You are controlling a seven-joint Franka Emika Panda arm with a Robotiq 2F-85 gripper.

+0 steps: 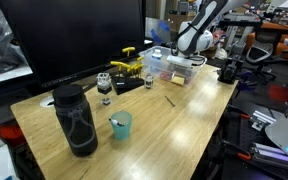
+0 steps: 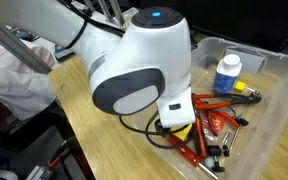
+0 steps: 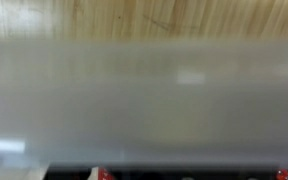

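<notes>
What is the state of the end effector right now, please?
End effector: open, holding nothing visible, lowered at the clear bin of tools.

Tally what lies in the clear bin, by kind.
Bottle: 1
Red-handled tools: 3 told apart; more may lie under the arm
Yellow items: at least 2, kind unclear
Total: at least 6 in the bin

A black bottle (image 1: pixel 74 118) stands beside a teal cup (image 1: pixel 120 124).
</notes>
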